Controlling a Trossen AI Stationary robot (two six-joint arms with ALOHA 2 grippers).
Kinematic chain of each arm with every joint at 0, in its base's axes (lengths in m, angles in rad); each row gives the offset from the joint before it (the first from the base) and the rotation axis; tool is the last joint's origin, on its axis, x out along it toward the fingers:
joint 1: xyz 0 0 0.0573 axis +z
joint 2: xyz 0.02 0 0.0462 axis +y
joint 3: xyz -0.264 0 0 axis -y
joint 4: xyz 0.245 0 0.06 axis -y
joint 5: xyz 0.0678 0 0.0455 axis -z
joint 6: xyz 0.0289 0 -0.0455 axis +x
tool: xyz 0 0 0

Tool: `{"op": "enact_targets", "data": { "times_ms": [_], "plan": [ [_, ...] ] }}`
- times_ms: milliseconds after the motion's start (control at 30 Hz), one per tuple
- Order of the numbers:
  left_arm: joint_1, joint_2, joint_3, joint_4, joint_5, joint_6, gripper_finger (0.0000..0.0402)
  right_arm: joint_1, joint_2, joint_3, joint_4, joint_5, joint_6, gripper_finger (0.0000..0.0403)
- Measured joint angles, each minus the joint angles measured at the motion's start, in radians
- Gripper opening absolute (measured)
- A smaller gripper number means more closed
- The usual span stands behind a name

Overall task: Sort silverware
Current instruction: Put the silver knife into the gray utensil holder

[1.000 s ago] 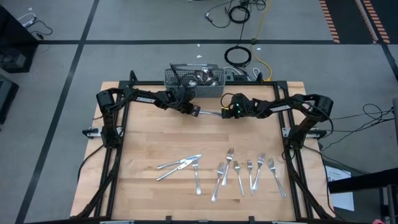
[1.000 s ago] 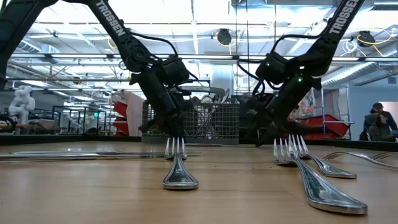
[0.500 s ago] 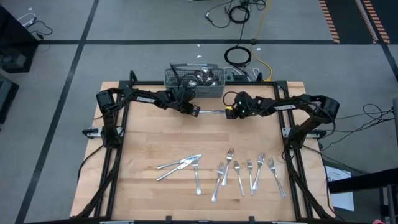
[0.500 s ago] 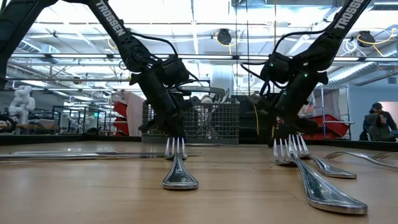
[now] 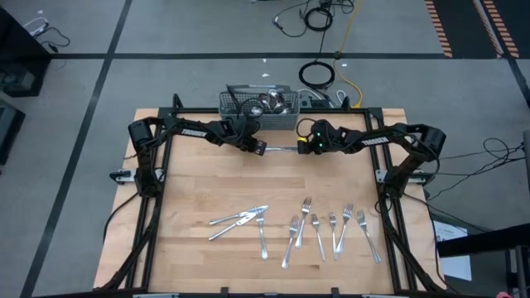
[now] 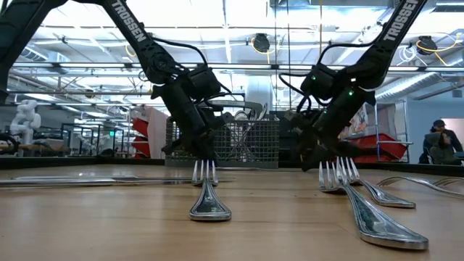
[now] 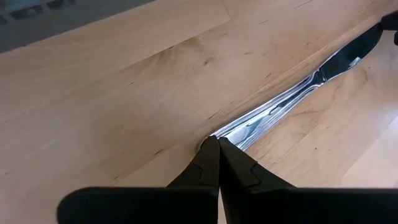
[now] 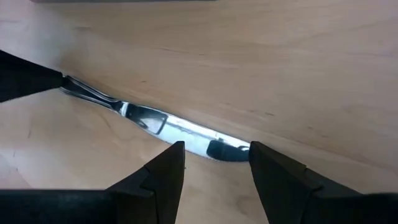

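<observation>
A silver table knife [image 5: 281, 149] lies level between my two grippers near the table's far edge, pointing left to right. My left gripper [image 5: 263, 148] is shut on its handle end. My right gripper [image 5: 300, 149] is open, with one finger on each side of the rounded blade tip [image 8: 225, 150], and no gap shows at the right finger. Whether the knife rests on the wood or hangs just above it, I cannot tell. Several forks [image 5: 331, 228] lie side by side near the front right. More silverware [image 5: 244, 219] lies crossed at the front centre. My left gripper pinches the knife's handle end [image 7: 227, 132] between its two fingertips [image 7: 208, 158]. It comes slanting down from the table's left, roughly in line with the knife. The knife reaches away from the fingers toward the table's right and stays about level.
A grey wire-mesh cutlery basket [image 5: 257, 103] holding more silverware stands at the table's far edge, just behind both grippers. In the low view, forks [image 6: 210, 196] lie close in the foreground. Bare wood lies between the grippers and the sorted rows.
</observation>
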State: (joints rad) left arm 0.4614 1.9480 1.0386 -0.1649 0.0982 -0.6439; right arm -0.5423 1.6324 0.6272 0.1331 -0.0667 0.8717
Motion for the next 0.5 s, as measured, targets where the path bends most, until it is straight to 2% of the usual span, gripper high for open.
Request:
{"op": "enact_targets", "data": {
  "times_ms": [100, 333, 500],
  "plan": [
    [0.0, 0.0, 0.0, 0.0, -0.001, 0.002, 0.0, -0.002, -0.004, 0.002, -0.033, 0.0, -0.012, 0.0174],
    [0.0, 0.0, 0.0, 0.0, -0.002, 0.004, 0.0, -0.028, -0.069, -0.003, -0.088, -0.079, -0.043, 0.0174],
    [0.0, 0.0, 0.0, 0.0, -0.002, 0.005, 0.0, -0.034, -0.085, -0.003, -0.138, -0.038, -0.07, 0.0174]
  ]
}}
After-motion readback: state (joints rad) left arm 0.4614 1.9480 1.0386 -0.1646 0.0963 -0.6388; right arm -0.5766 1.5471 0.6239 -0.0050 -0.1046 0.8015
